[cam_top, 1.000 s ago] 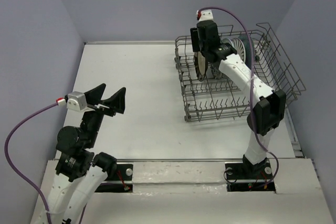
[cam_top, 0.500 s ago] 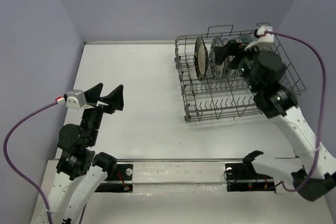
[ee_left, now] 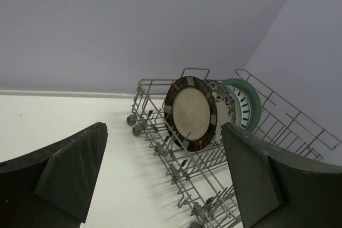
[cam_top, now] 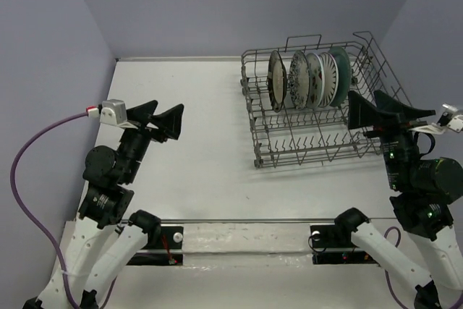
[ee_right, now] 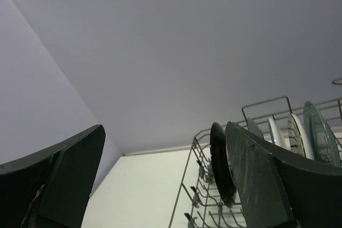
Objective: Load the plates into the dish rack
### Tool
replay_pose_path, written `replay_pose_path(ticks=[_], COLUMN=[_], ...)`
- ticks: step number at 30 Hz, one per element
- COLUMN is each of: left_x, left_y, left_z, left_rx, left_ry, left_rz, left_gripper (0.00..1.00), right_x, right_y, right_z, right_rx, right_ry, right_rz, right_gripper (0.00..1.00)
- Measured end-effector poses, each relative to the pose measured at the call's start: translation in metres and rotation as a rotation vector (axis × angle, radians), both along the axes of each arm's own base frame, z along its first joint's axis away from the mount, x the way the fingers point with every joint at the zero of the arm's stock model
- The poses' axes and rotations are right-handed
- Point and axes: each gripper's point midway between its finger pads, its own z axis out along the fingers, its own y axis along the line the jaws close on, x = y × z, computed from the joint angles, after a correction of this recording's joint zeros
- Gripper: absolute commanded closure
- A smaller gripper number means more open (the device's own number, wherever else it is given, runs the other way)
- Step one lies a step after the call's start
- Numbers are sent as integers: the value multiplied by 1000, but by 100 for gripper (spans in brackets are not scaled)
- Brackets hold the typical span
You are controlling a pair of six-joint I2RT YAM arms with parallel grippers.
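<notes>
Wire dish rack [cam_top: 312, 140] holds round plates [cam_top: 307, 81] upright on edge.

Five plates [cam_top: 307, 79] stood on edge in a close row across the far half of the dish rack [cam_top: 255, 135], with only thin gaps between them. The rack's near half showed upright tines [cam_top: 304, 139], open from above. Left of the rack, the table [cam_top: 195, 121] lay open as far as the left wall [cam_top: 51, 70]. The right gripper [cam_top: 387, 106], jaws wide, crowded the rack's near right corner beside the right wall [cam_top: 434, 27]. The left gripper [cam_top: 168, 110] hung well apart on the rack's left.
</notes>
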Motion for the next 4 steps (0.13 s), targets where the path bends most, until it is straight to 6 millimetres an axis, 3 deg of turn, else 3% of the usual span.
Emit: replay_pose_path(ticks=[4], left_x=[-6], left_y=[-8], left_z=[12], left_rx=[-25], left_ry=[-36], left_rz=[-57], left_gripper=[1], right_x=[10], right_y=[6], right_z=[-23], right_rx=[-36], right_ry=[57], right_rz=[-2], right_gripper=[0])
